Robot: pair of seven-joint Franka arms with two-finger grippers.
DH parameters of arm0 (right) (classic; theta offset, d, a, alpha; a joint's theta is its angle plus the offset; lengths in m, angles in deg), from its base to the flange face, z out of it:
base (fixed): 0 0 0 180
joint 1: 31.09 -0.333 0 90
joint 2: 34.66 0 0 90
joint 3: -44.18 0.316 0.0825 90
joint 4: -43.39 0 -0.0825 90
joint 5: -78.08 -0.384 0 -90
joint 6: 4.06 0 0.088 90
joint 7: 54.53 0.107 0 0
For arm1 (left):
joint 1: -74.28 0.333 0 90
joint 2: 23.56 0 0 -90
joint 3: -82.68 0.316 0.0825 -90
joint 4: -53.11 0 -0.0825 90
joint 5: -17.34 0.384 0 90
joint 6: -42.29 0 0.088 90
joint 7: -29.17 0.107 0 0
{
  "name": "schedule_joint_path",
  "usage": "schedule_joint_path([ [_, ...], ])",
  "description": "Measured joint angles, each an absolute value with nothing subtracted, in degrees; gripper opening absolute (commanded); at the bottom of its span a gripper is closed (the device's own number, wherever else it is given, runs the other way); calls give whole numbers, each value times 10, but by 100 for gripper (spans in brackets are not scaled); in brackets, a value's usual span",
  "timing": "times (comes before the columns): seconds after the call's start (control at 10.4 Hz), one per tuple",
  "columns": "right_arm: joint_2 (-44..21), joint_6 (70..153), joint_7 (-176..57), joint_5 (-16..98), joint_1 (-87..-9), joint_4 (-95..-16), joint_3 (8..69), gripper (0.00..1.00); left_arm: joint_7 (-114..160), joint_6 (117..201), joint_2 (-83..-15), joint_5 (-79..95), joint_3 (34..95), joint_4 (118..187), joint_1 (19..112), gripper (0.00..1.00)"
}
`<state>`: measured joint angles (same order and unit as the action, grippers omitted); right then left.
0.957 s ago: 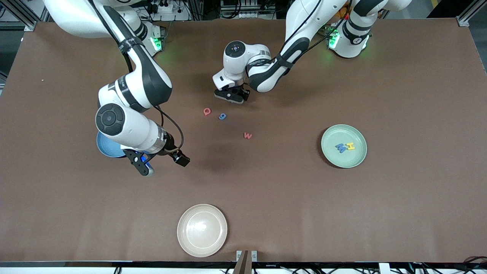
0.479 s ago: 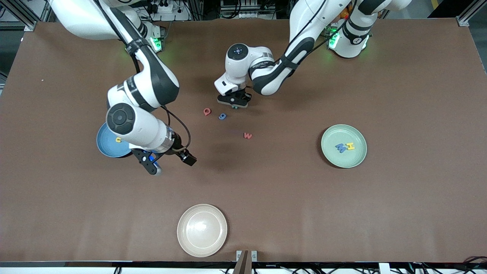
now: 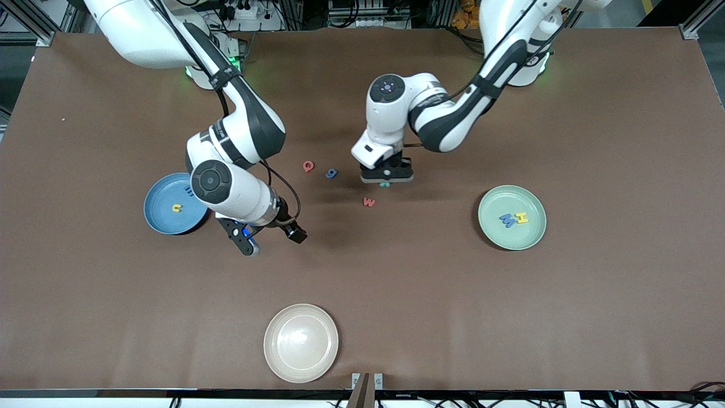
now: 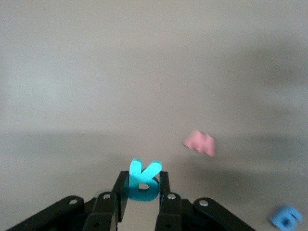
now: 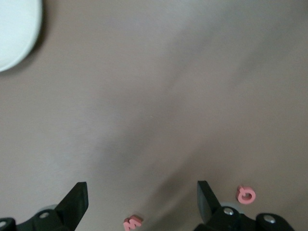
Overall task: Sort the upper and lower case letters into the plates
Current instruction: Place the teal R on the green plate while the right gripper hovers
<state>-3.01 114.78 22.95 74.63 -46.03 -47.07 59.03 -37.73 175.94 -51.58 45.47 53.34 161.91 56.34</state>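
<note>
My left gripper (image 3: 385,182) (image 4: 142,192) is shut on a teal letter (image 3: 385,184) (image 4: 143,182), held over bare table beside the red w (image 3: 369,202) (image 4: 199,143). A red Q (image 3: 307,166) (image 5: 246,195) and a blue g (image 3: 331,173) (image 4: 287,217) lie loose mid-table. The sky blue plate (image 3: 161,218) holds a yellow c (image 3: 177,208) and a small blue letter (image 3: 190,192). The mint plate (image 3: 498,238) holds a blue M (image 3: 507,220) and a yellow H (image 3: 521,217). My right gripper (image 3: 272,240) (image 5: 139,202) hangs open and empty over bare table beside the blue plate.
A cream-beige plate (image 3: 301,362) (image 5: 14,29) sits empty near the table's front edge. Brown mat covers the whole table. The right arm's elbow overhangs the blue plate's rim.
The left gripper shut on the teal letter and carried it toward the mint plate, to above the red w. The right arm swung off the blue plate toward mid-table, uncovering it.
</note>
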Motion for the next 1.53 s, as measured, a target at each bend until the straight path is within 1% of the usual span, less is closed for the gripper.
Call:
schedule_joint_path([
  [0.19,-30,1158,243,746,-471,-501,601,100,-328,1719,-499,455,529,1628,618,0],
  [0.57,-44,1296,263,757,-487,-630,647,100,-167,1661,-475,455,526,1651,729,0],
  [0.77,-50,1325,291,805,-488,-677,666,100,-105,1636,-472,455,530,1660,770,0],
  [0.86,-50,1334,300,819,-488,-691,673,100,-77,1625,-471,456,539,1661,784,0],
  [1.05,-50,1363,303,827,-492,-716,681,100,-46,1622,-470,456,580,1666,793,0],
  [1.15,-49,1371,304,827,-496,-724,682,100,-44,1623,-470,456,592,1668,795,20],
  [1.24,-47,1379,312,827,-499,-729,682,100,-44,1623,-470,456,599,1669,796,58],
  [1.34,-42,1393,325,828,-503,-732,682,100,-44,1623,-471,456,599,1669,796,100],
  [1.53,-29,1408,339,832,-509,-733,682,100,-44,1624,-471,456,599,1669,795,100],
])
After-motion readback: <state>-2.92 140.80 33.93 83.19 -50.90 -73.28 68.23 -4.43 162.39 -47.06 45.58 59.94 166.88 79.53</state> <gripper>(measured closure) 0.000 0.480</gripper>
